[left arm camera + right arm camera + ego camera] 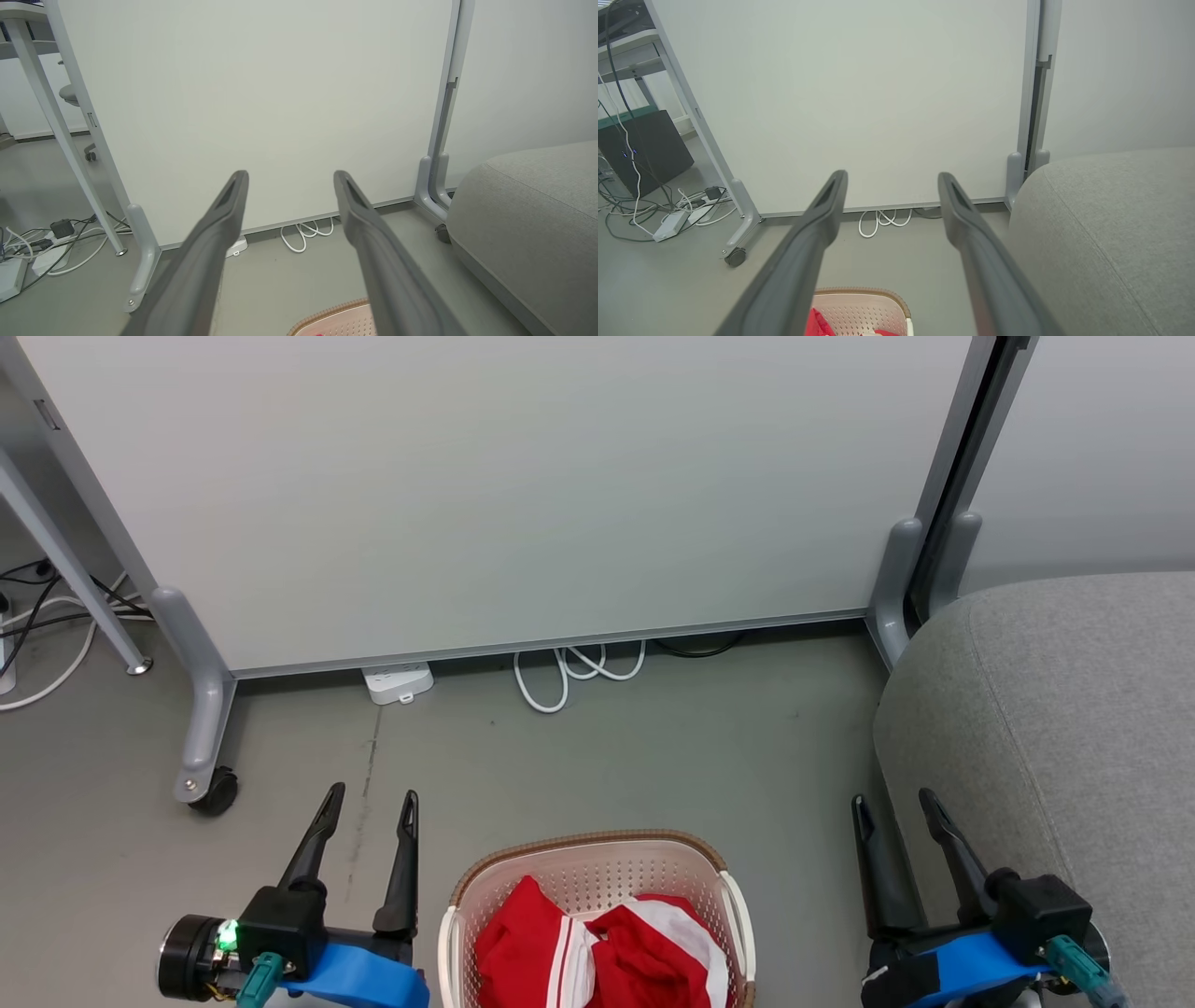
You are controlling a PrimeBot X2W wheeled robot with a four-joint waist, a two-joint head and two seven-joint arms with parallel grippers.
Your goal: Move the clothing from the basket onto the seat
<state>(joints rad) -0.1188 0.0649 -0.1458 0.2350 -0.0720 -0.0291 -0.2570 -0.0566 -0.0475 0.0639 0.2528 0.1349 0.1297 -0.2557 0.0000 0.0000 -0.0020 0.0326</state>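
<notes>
Task not yet begun: all visible clothing (597, 952) lies heaped in the basket (588, 846) on the floor (653, 756), the seat (1055, 709) to its right bears none where shown, and left pincer (372, 793) and right pincer (892, 797) flank the basket, both spread and empty.

You are looking at a basket (607, 877) of perforated plastic, its rim showing a woven-look texture. The clothing (523, 933) in it is lying as soft, matt cloth. The seat (1074, 709) is showing finely grained matt fabric. The floor (653, 765) and the panel (513, 495) are looking smooth and dull.
</notes>
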